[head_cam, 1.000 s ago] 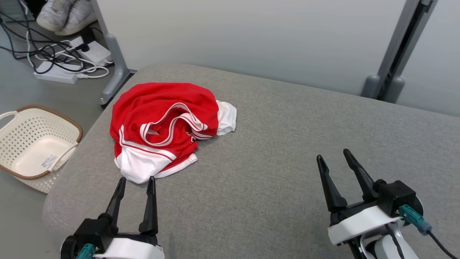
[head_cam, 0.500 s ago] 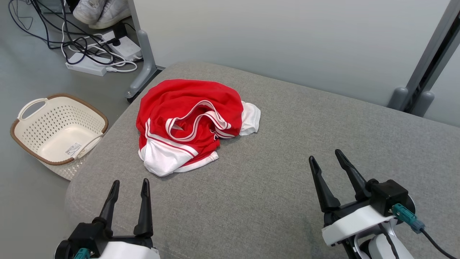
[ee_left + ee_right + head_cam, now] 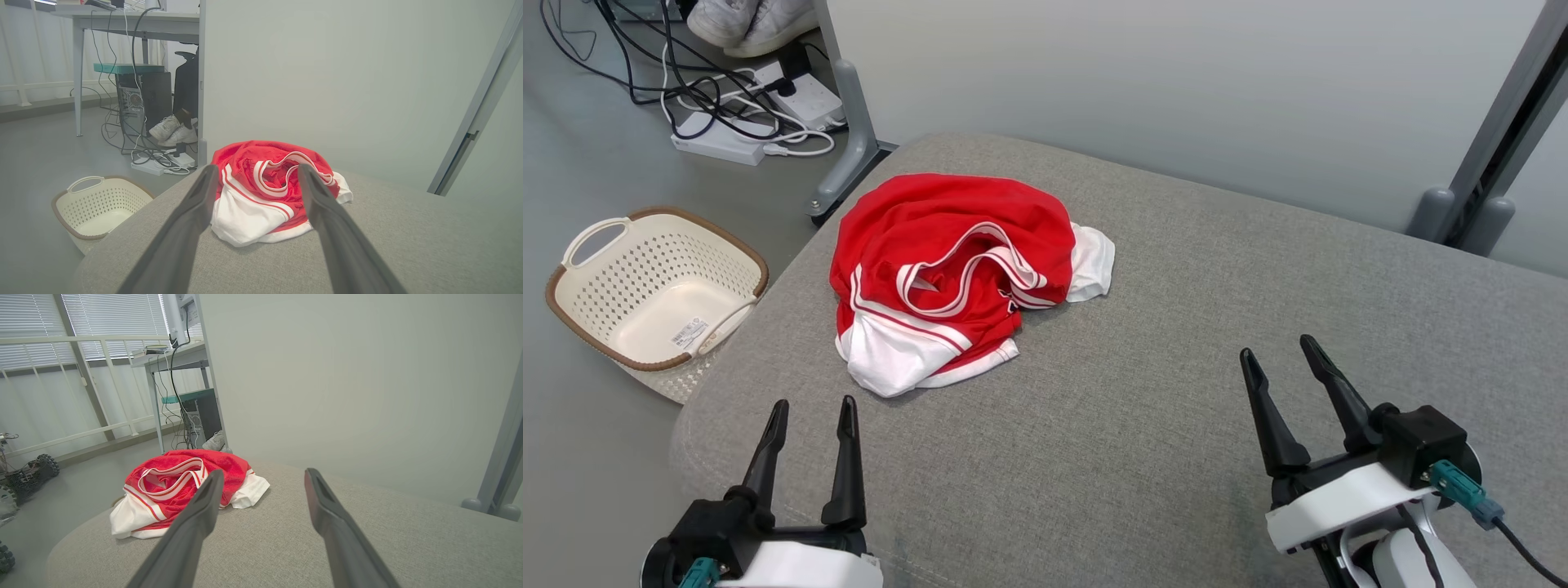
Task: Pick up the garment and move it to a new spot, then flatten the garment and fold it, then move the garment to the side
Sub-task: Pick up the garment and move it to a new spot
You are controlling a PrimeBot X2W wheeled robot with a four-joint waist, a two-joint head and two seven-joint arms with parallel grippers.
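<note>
Black tapered claw fingers (image 3: 847, 465), white wrist shells (image 3: 1339, 502) — teal connectors (image 3: 1462, 490)

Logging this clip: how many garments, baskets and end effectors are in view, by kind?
Crumpled red-and-white fabric garment: 1
Cream perforated plastic basket: 1
Dark two-fingered end effectors: 2 (left end effector, right end effector)
Total: 4
</note>
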